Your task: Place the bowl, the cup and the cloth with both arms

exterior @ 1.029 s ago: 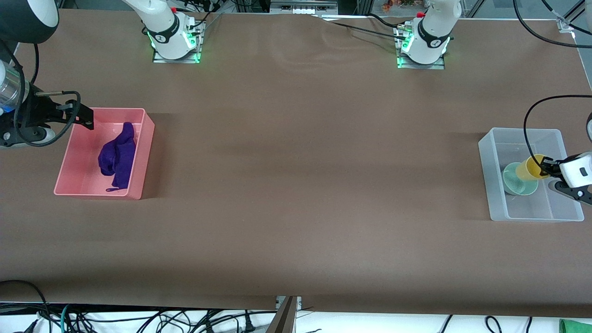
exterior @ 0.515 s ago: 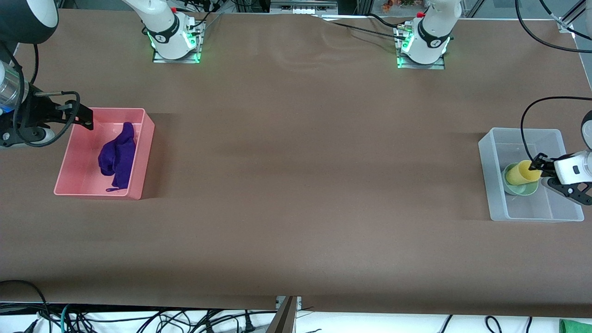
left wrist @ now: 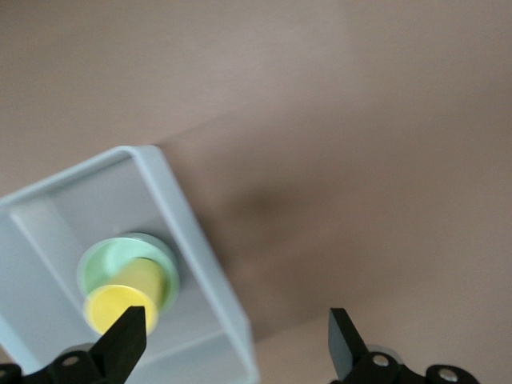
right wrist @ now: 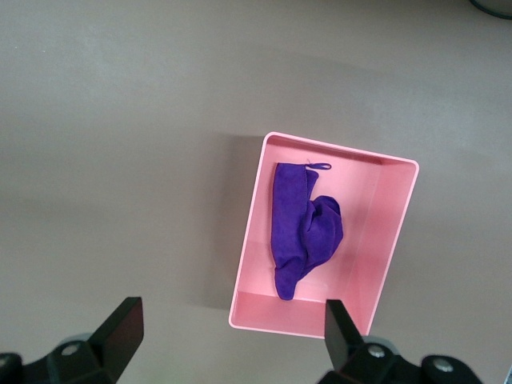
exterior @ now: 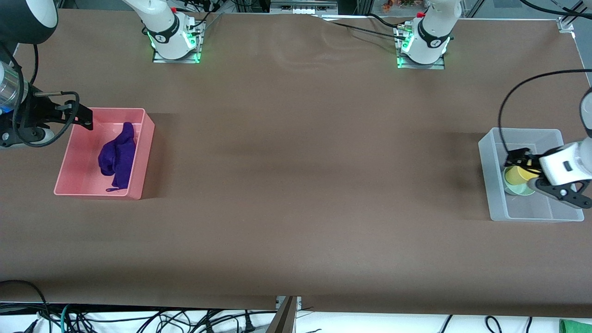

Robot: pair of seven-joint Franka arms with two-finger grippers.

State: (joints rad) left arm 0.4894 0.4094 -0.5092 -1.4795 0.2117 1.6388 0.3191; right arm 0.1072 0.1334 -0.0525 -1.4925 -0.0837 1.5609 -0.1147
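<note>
Left gripper point(exterior: 518, 157), at the right edge of the front view, hangs over the clear bin point(exterior: 485, 171) with its fingers point(left wrist: 128, 340) spread wide and nothing between them; in the left wrist view the two black fingertips frame the lower edge of the frame, well apart. Directly under it the cup point(exterior: 514, 175), yellow and upright, stands in the bowl point(exterior: 521, 189), its base resting on the bowl's pale green inside. The bowl sits on the floor of the clear bin, close against the wall toward the table's middle. In the left wrist view, cup point(left wrist: 124, 300) and bowl point(left wrist: 112, 256) appear at lower left, inside the bin point(left wrist: 184, 232).

Right gripper point(exterior: 85, 121), at the left edge of the front view, waits above the rim of the pink bin point(exterior: 143, 157), released, its fingers point(right wrist: 120, 324) apart at the bottom of the right wrist view. The cloth point(exterior: 118, 155) lies crumpled in the pink bin, stretched lengthwise, its small loop at the end nearer the front camera. In the right wrist view the cloth point(right wrist: 304, 228) sits centre-right within the pink bin point(right wrist: 384, 240). Both bins rest on the brown table point(exterior: 296, 185).
</note>
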